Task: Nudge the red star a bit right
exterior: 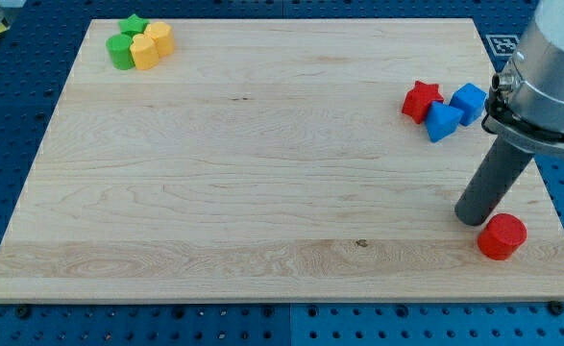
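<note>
The red star lies near the board's right edge, in the upper right part of the view. A blue block touches its lower right side and a blue cube sits just right of that. My tip rests on the board well below the star, at the view's lower right. A red round block lies just right of and below my tip, very close to it.
A green star, a green round block and two yellow blocks cluster at the board's top left corner. The wooden board ends close to the right of the blue blocks.
</note>
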`<action>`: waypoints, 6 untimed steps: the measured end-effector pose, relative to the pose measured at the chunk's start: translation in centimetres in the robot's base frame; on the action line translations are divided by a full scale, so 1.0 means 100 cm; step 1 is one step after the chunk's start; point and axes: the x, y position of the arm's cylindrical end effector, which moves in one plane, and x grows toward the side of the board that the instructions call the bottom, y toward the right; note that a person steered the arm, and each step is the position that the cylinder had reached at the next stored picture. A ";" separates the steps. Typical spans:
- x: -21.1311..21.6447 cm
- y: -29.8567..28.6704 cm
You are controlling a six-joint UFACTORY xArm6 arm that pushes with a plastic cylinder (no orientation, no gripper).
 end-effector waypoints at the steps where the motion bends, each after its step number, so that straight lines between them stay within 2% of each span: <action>1: 0.017 0.004; 2: 0.019 0.002; 3: 0.004 -0.043; 6: -0.126 -0.083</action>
